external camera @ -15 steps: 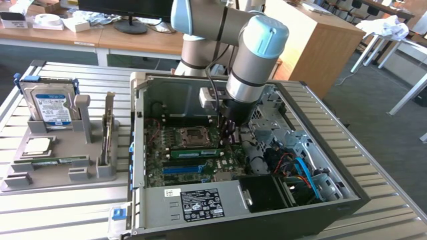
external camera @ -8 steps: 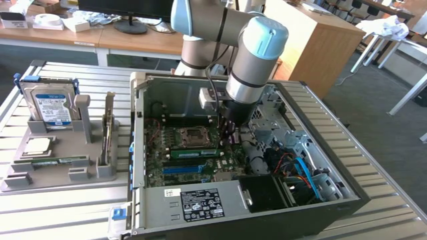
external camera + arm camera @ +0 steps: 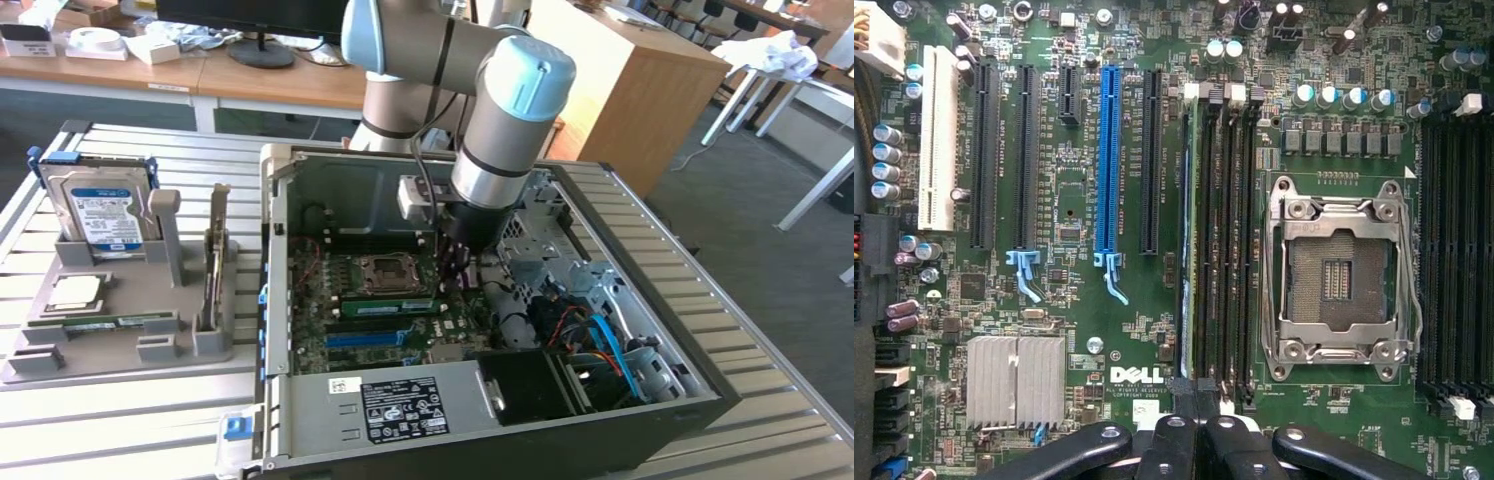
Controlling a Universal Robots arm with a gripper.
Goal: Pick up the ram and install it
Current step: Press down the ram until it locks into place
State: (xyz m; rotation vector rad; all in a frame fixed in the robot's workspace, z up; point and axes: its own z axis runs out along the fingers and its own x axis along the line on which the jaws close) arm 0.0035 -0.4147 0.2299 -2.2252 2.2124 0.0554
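Jaws shut, empty — above seated ram (image 3: 1191, 240)

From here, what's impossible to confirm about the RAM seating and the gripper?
- ram: wrist view shows it edge-on in its slot; whether it's fully seated is unreadable.
- gripper: fingertips visible at the ram's end in the wrist view; in the exterior view, the arm hides its contact.

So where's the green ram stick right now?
The ram stands in a slot on the motherboard inside the open computer case, just below the empty processor socket in the exterior view, with the gripper right over its end.
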